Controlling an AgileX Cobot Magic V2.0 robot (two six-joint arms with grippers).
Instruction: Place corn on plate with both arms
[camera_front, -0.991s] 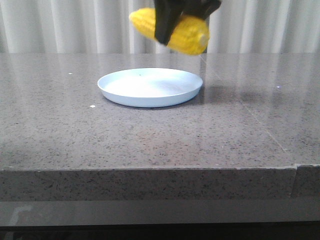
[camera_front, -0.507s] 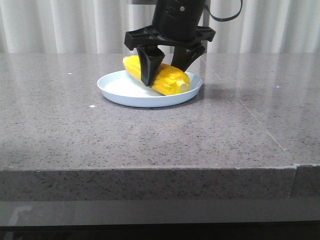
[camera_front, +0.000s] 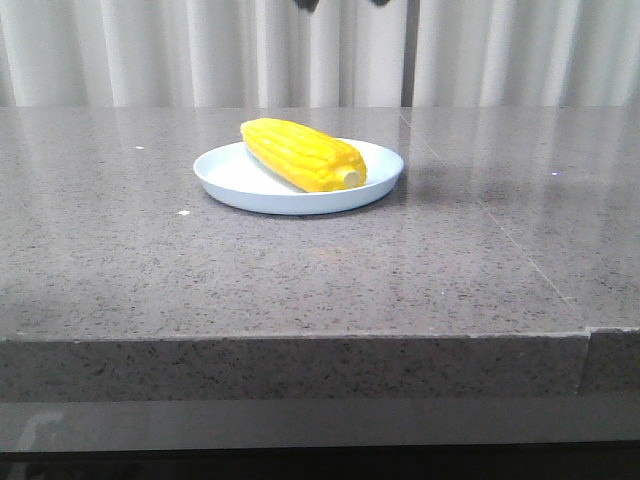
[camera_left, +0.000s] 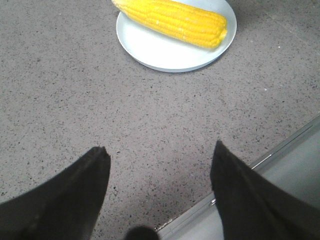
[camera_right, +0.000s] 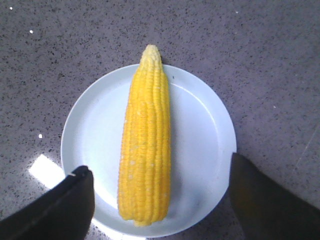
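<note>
The yellow corn (camera_front: 303, 154) lies on its side across the pale-blue plate (camera_front: 225, 176) on the grey stone table, stub end toward the front right. It also shows in the right wrist view (camera_right: 145, 145) on the plate (camera_right: 200, 130), and in the left wrist view (camera_left: 175, 21) on the plate (camera_left: 150, 47). My right gripper (camera_right: 159, 170) is open and empty, high above the corn, one finger either side of it. My left gripper (camera_left: 159, 151) is open and empty over bare table near the table's edge, away from the plate. In the front view only a dark scrap shows at the top edge.
The grey speckled table (camera_front: 300, 270) spreads around the plate. Its front edge (camera_front: 300, 340) runs across the front view, and an edge strip (camera_left: 280, 150) shows in the left wrist view. White curtains (camera_front: 150, 50) hang behind.
The right gripper brought the corn down onto the plate, let it go and rose out of the front view. The corn now lies free on the plate.
</note>
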